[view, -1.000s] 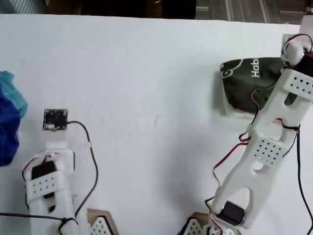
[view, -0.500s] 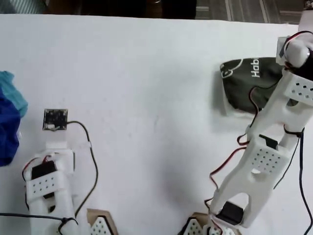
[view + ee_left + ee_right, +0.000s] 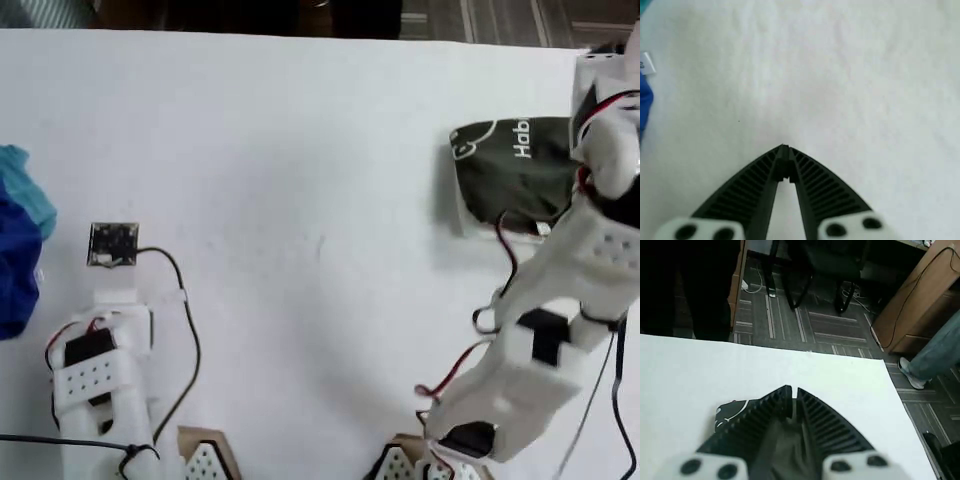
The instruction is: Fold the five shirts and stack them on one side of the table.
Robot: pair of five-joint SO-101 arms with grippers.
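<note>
Plainly, right gripper (image 3: pixel 793 395) hovers closed, empty; dark shirt (image 3: pixel 500 175) beneath.

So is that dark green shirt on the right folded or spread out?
Folded. The dark green shirt lies as a compact, straight-edged rectangle on the table, with no sleeves spread out.

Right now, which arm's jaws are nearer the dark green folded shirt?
Right. The right arm's jaws hang over the dark green shirt's edge; the left arm's jaws sit across the table, beside the blue shirt.
</note>
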